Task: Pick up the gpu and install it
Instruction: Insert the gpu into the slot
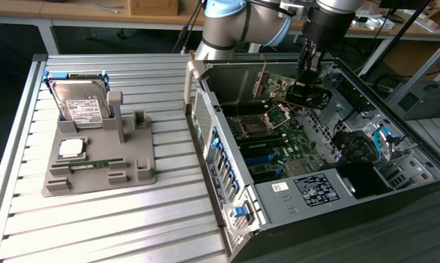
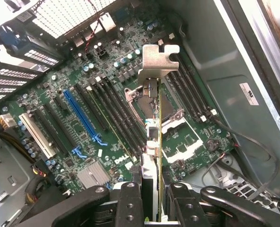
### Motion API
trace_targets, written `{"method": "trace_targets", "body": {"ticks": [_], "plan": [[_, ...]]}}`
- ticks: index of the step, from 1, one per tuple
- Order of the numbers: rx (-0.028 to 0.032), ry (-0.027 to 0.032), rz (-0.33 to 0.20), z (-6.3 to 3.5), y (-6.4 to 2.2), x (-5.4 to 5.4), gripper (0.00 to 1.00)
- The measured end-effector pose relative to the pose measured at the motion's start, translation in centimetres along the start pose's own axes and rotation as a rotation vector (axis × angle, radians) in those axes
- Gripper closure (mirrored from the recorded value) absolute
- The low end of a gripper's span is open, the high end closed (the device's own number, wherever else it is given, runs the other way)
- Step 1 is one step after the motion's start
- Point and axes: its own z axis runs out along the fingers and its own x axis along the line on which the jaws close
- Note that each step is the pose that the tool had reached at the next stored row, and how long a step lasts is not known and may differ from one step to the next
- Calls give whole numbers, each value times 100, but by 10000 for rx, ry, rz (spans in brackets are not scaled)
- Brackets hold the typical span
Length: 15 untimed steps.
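My gripper [image 1: 306, 76] hangs inside the open computer case [image 1: 227, 164], above the motherboard [image 1: 278, 142]. It is shut on the gpu [image 1: 304, 93], a thin dark card held on edge and clear of the board. In the wrist view the gpu [image 2: 155, 123] runs away from me between the two black fingers [image 2: 129, 203], its silver metal bracket [image 2: 157, 59] at the far end. My gripper [image 2: 154, 210] clamps the card's near end. Below it lie the CPU socket [image 2: 178, 137] and the long black slots [image 2: 116, 113].
A blue slot [image 2: 83, 117] and a white slot [image 2: 37, 136] lie to one side of the card. On the slatted table a grey holder [image 1: 95, 164] carries a hard drive [image 1: 84, 105], a CPU [image 1: 71, 147] and a RAM stick [image 1: 95, 163]. Case walls and cables [image 2: 244, 146] surround the board.
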Motion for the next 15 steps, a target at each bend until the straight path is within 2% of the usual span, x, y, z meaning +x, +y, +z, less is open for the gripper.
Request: {"method": "trace_targets", "body": {"ticks": [15], "plan": [[-21, -34, -661, 2, 0, 0, 73]]}}
